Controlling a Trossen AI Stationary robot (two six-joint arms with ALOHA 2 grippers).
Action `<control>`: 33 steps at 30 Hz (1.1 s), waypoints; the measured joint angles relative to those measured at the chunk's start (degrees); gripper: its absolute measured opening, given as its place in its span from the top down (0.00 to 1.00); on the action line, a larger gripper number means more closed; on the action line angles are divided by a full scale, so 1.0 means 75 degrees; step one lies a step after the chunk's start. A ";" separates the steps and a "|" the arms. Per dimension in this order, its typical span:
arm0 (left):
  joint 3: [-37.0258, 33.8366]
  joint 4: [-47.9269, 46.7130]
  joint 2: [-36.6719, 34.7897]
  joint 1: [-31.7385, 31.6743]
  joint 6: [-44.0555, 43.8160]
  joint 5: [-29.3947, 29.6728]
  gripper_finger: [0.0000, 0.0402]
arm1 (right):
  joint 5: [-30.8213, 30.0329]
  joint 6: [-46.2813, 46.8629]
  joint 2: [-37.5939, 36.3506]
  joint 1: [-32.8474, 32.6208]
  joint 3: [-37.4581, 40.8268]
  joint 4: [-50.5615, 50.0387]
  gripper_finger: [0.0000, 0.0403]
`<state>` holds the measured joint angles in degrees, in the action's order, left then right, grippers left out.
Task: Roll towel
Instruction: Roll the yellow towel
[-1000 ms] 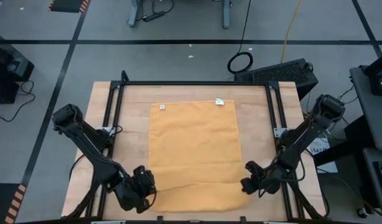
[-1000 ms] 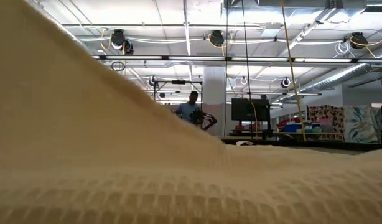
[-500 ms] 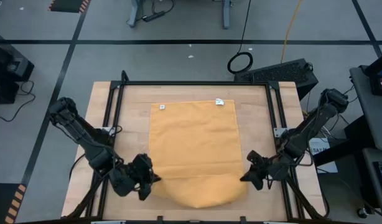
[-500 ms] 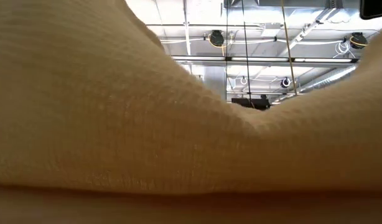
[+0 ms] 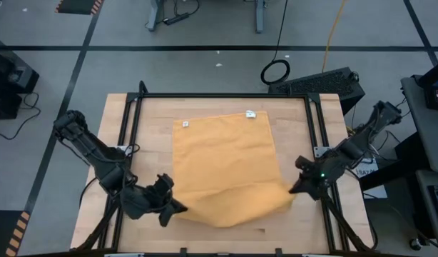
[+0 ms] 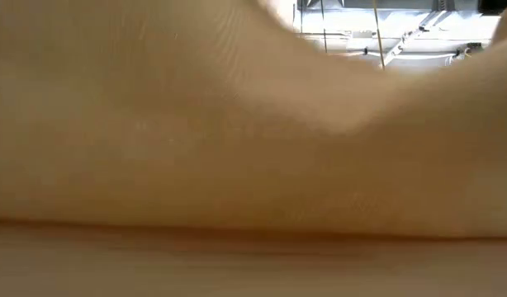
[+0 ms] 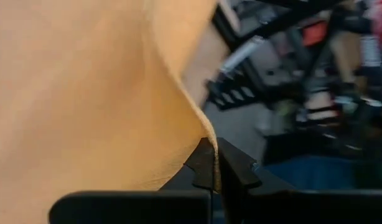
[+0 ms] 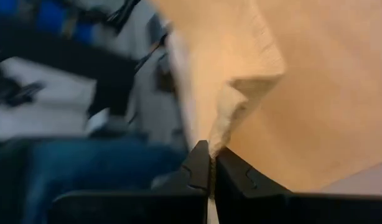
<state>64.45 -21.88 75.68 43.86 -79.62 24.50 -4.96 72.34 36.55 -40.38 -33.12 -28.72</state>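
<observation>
Your wooden surface (image 5: 148, 135) sits inside a black frame, grey floor all round. The towel (image 5: 222, 160) lies down its middle, far edge flat with two small white tags (image 5: 251, 116) at the corners, near edge lifted and sagging between your two hands. Your left hand (image 5: 175, 208) is raised at the near left, arm folded back toward the surface's left edge, clenched on the towel's near-left corner; the left wrist view shows cloth pinched between the fingers (image 7: 200, 163). Your right hand (image 5: 294, 188) mirrors it at the near right, clamped on the other corner. The low view shows mostly cloth, probably the raised fold.
</observation>
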 joint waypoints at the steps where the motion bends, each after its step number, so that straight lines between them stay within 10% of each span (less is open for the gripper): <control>1: 0.0000 0.0246 0.0000 0.0083 -0.0126 -0.0006 0.98 | 0.0271 0.0008 -0.0094 -0.0047 0.0000 0.0143 1.00; 11: 0.0098 0.3182 0.0006 0.0314 0.0268 0.0055 0.99 | 0.1294 0.0294 -0.0102 -0.0666 0.0000 0.3157 1.00; 33: 0.0402 -0.4991 -0.0568 -0.2187 0.2941 0.0181 0.99 | 0.0399 -0.0093 -0.0244 0.2444 -0.0006 0.0657 1.00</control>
<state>67.46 -59.31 71.42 27.46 -57.56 25.85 -1.96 71.64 34.72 -22.05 -33.17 -23.80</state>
